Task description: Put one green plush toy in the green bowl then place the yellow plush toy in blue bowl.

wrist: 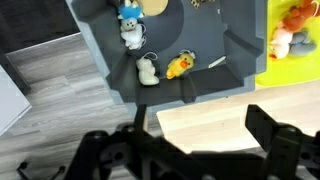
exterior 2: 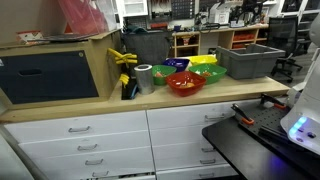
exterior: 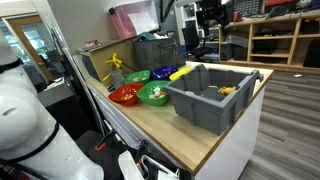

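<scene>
The claw stands wide apart and empty over the table, with the grey bin ahead of it at 12 o'clock in the wrist view. The yellow plush toy lies on the bin floor, and a white toy sits just beside it at its 9 o'clock. The green plush toy cannot be made out in the wrist view. A green bowl holds something pale and green in an exterior view, possibly that toy, though the picture is too small to be sure. The blue bowl sits behind it at about 1 o'clock, near the bin's far corner. The main risk I see is a muddled grasp. With the two toys so close, a descent slightly toward 9 o'clock could pinch the white one, or both at once. The bin walls are steep, so a slanted approach could knock a finger on the rim. The soft toy could also slip from a shallow pinch during the carry. If the green bowl is in fact empty, taking yellow now would break the order.
</scene>
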